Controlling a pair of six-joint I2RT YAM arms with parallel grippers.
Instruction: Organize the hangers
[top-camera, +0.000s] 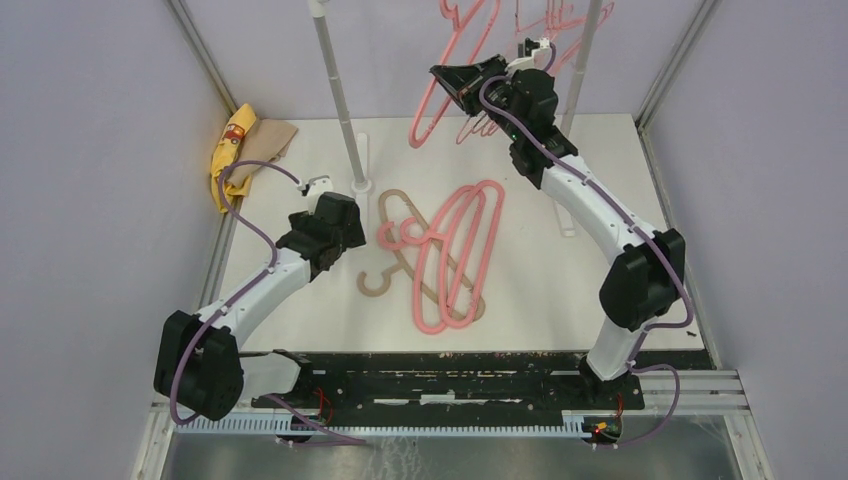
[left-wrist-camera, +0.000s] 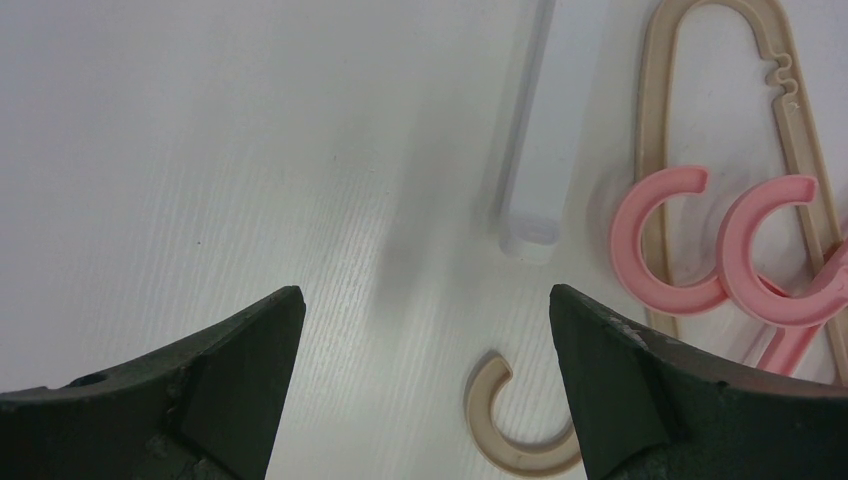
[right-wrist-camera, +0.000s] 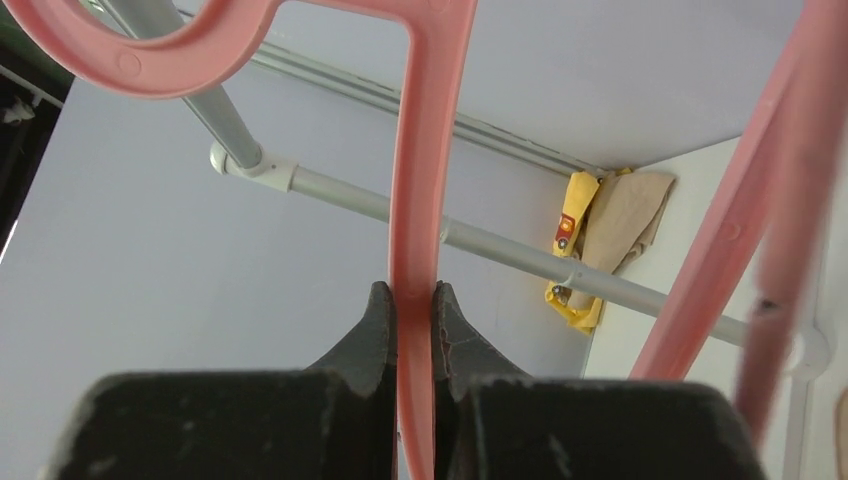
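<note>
My right gripper is shut on a long side bar of a thick pink hanger and holds it high by the rack rail; in the top view the gripper is raised at the back with that hanger dangling. More pink hangers hang at the top. Two pink hangers lie on the table over a tan hanger. My left gripper is open and empty, low over the table, with the tan hook by its right finger and two pink hooks further right.
White rack poles stand at the back left and back right; a pole's foot lies ahead of my left gripper. A yellow-and-tan cloth sits at the table's far left corner. Cage walls surround the table.
</note>
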